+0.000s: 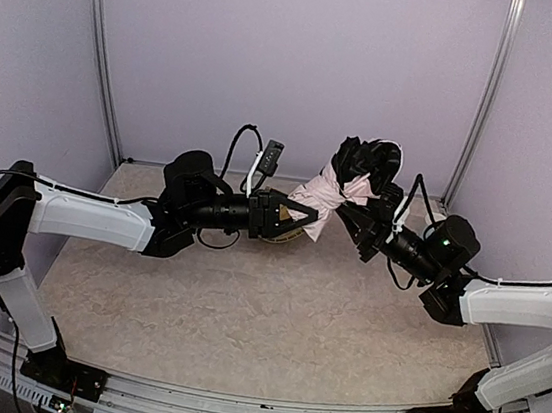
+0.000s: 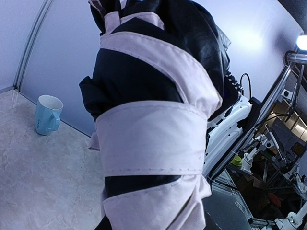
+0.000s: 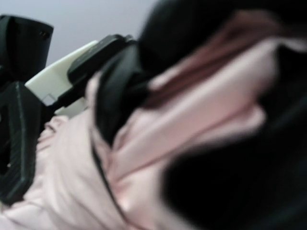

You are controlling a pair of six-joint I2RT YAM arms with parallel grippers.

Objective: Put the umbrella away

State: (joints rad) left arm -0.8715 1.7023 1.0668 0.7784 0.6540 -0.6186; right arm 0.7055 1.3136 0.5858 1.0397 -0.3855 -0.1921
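**Item 1, the umbrella** (image 1: 344, 187). Folded and loosely bunched, with pale pink panels over black. It is off the worktop (image 1: 274, 307), in the air over the far part, between the two tools. The long axis is tilted: the pink lower end is toward the robot's left and the black, ruffled end is higher and toward its right. In the left wrist view the bundle (image 2: 153, 143) fills the middle of the frame, rising straight away from the camera. No shaft, handle or strap can be made out.

**Item 2, left tool** (image 1: 293, 216). At the umbrella's lower pink end, fingers to either side of the fabric and clenched on it. By appearance, this arm carries the load.

**Item 3, right tool** (image 1: 363, 220). Pressed up against the umbrella's upper half from the robot's right. Its own camera shows only blurred pink and black cloth (image 3: 158, 158) very close in. Whether it is grasping or has let go cannot be told.

**Item 4, tan rounded object** (image 1: 274, 238). Directly beneath the umbrella's lower end and largely hidden by the left tool. It may be a tray. Any contents are out of sight.

**Item 5, pale blue mug** (image 2: 48, 114). Upright on the worktop, well apart from the umbrella, near a corner of the walls. Its interior is partly visible.

**Note.** The next move likely turns on the tilt. The lower end lies nearest the tan object, so the left arm is better placed to set the umbrella down.
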